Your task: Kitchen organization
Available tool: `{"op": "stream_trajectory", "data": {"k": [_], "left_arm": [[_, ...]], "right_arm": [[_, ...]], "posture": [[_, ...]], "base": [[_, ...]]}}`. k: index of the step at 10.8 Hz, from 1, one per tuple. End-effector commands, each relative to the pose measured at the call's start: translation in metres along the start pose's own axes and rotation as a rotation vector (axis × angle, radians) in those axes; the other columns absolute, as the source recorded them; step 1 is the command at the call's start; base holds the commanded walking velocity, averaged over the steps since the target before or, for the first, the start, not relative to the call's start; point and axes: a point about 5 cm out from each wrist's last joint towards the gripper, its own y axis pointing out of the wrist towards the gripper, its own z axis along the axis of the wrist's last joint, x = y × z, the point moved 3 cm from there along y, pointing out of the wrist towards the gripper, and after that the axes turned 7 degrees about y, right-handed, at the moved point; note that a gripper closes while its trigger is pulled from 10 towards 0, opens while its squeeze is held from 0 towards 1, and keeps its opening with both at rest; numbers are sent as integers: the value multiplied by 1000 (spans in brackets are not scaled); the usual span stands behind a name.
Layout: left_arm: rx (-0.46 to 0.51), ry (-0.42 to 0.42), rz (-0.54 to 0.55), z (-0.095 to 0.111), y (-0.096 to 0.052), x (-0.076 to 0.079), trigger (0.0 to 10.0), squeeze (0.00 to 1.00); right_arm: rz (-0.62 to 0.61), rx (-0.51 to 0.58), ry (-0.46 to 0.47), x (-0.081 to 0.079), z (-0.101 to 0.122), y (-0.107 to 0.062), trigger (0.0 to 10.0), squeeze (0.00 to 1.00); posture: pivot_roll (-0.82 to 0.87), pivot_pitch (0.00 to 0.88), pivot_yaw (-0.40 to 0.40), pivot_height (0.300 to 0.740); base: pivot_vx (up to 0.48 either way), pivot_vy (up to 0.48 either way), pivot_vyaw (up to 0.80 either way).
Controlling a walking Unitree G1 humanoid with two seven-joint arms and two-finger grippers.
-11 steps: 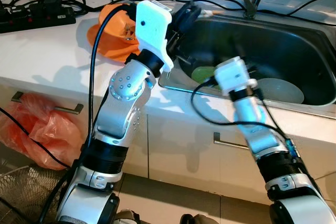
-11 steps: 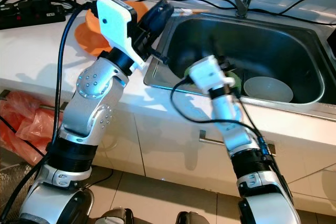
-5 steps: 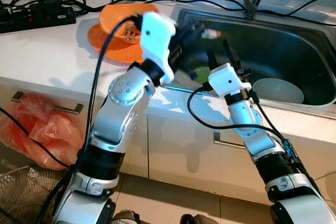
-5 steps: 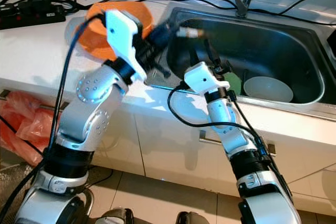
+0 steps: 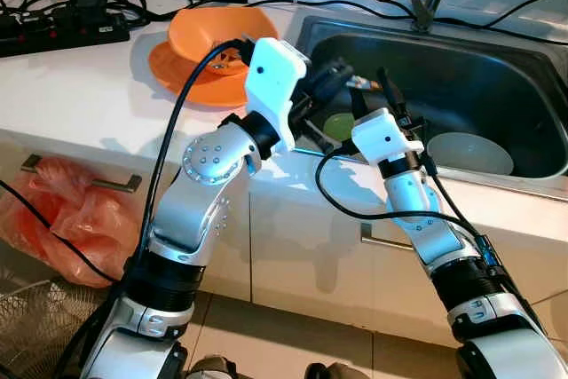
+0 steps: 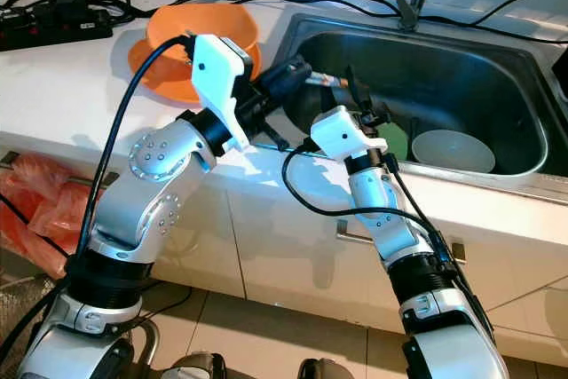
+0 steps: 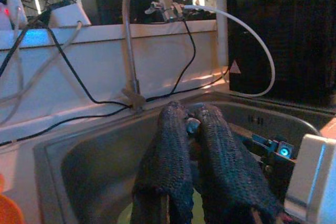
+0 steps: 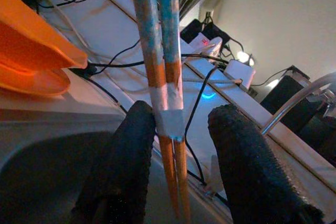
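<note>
An orange bowl (image 5: 211,28) nested on an orange plate (image 5: 182,73) is seen at about 11 o'clock on the white worktop (image 5: 80,86), and appears already set aside from the sink. Toward 12 o'clock, the left pincer (image 5: 335,77) is held over the near-left corner of the steel sink (image 5: 497,68); its fingers (image 7: 170,156) are pressed together on a pair of chopsticks (image 8: 157,51), whose end is glimpsed between the tips. Just beside it, the right pincer (image 5: 377,95) is raised at the same spot with its fingers (image 8: 126,166) spread apart, the chopsticks passing between them against one pad without being clamped, so a handover looks to be under way. Further toward 2 o'clock, a green dish (image 5: 337,126) and a pale bowl (image 5: 470,153) lie in the sink, so most of the tidying is judged still to be done
</note>
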Motion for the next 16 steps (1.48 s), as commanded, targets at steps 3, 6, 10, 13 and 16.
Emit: {"op": "stream_trajectory", "data": {"k": [3,6,10,13,16], "left_arm": [[3,-2,-47,3,-1,8,10000,0],[-7,-7,-62,1,-1,11,10000,0],[-19,0,-65,0,-2,11,10000,0],[-30,28,-68,-2,-2,11,10000,0],[-45,47,-43,-7,-2,7,10000,1000]], "right_arm": [[0,-1,7,0,-1,2,10000,0],[0,-4,7,0,-1,2,2824,0],[0,-16,-1,1,-4,2,0,0],[-2,-19,0,1,-4,2,0,0],[-6,-19,0,2,-4,2,0,0]], "posture": [[78,78,-25,740],[79,86,-26,740],[79,93,-29,740],[79,95,-29,740],[79,97,-30,740]], "base": [[0,0,0],[0,0,0],[0,0,0],[0,0,0],[0,0,0]]}}
